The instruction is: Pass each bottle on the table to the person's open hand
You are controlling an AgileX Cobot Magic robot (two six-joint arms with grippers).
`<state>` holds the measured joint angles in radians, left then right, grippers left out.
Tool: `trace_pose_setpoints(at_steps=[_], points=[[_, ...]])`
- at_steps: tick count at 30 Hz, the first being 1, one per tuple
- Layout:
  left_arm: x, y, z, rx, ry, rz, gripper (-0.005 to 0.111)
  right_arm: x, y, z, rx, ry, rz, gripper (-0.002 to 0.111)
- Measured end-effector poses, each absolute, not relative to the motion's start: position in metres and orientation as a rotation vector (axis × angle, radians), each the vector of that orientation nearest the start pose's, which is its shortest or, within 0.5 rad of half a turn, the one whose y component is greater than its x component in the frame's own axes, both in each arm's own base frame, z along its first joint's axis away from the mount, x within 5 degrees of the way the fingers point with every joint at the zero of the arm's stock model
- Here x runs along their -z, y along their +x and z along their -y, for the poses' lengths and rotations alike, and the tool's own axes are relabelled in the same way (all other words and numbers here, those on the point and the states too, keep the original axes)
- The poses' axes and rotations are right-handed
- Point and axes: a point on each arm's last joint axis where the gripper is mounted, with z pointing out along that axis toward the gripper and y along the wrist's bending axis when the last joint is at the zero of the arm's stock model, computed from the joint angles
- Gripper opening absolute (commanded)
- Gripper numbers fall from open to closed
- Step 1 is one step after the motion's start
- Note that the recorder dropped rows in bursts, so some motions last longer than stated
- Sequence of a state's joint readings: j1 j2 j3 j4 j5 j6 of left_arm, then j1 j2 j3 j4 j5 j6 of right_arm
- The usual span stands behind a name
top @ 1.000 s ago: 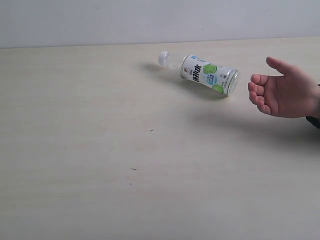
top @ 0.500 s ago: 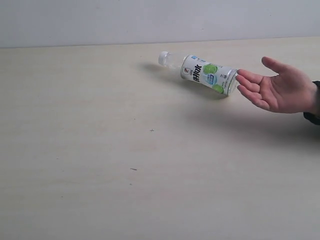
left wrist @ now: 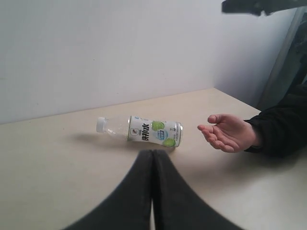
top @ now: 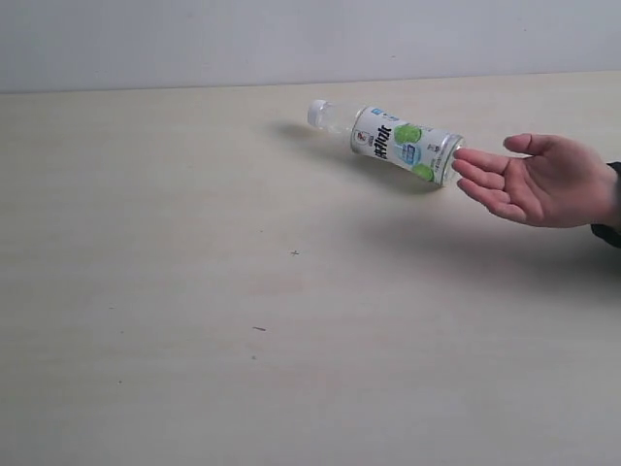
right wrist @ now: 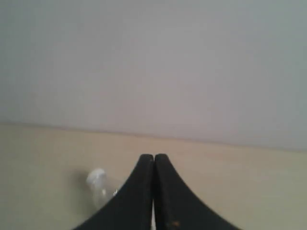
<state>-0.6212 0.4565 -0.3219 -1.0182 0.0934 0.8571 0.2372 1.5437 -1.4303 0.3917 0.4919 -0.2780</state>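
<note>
One white-capped bottle (top: 388, 142) with a white, green and blue label lies on its side on the pale table (top: 194, 291), cap pointing left. The person's open hand (top: 539, 181) is held palm up just right of the bottle's base, fingertips almost at it. The left wrist view shows the same bottle (left wrist: 140, 131) and hand (left wrist: 229, 133) beyond my left gripper (left wrist: 152, 152), which is shut and empty. My right gripper (right wrist: 153, 156) is shut too, with the bottle's cap (right wrist: 96, 178) blurred beside it. Neither gripper appears in the exterior view. The other bottles are out of view.
A pale wall (top: 291, 39) rises behind the table's far edge. A dark sleeve (left wrist: 280, 127) covers the person's arm at the right. Tiny dark specks (top: 259, 328) dot the tabletop.
The hand has uncurled from a loose fist to an open palm and reached left toward the bottle's base. The bottle has not moved.
</note>
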Motion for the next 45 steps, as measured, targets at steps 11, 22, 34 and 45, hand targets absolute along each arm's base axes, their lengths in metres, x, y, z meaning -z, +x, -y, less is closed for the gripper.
trace_pose_setpoints(at_steps=[11,22,34,45], points=[[-0.283,0.081,0.067,0.653,0.451,-1.649,0.000,-0.247,0.443,-0.138,-0.233,-1.018,-2.498,0.000],[-0.283,0.081,0.067,0.653,0.451,-1.649,0.000,-0.209,0.445,-0.207,-0.164,-1.399,-2.392,0.084],[-0.283,0.081,0.067,0.653,0.451,-1.649,0.000,-0.165,0.458,-0.226,0.075,-1.383,-2.347,0.096],[-0.283,0.081,0.067,0.653,0.451,-1.649,0.000,-0.136,0.461,-0.225,0.097,-1.412,-2.392,0.090]])
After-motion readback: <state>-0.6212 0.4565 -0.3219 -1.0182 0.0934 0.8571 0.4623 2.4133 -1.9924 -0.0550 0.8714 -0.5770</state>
